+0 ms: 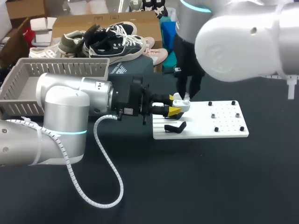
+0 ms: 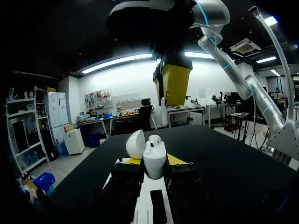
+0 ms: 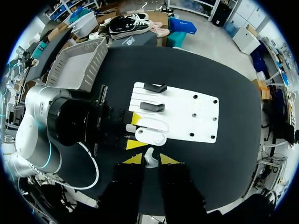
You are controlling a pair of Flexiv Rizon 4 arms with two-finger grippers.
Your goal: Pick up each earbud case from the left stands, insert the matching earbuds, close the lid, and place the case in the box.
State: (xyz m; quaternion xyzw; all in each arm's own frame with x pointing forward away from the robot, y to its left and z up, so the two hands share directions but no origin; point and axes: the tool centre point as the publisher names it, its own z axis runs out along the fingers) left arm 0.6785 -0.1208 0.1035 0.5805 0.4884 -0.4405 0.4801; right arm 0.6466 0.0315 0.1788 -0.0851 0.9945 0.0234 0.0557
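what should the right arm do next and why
Probably lower the right gripper to seat its earbud in the case. The left gripper holds the case with its lid open, below the earbud, with a gap between them.

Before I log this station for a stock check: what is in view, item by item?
earbud case: one, white, lid open, held at the board's slotted end
earbud: one, white, close by the open case
black items: two, black, on the board's slotted end; cases or stands, cannot tell
board: one, white, mid-table
basket: one, grey, table's far left
table: one, black
left arm: one, silver, jaws shut on the earbud case
right arm: one, silver, jaws shut on the earbud
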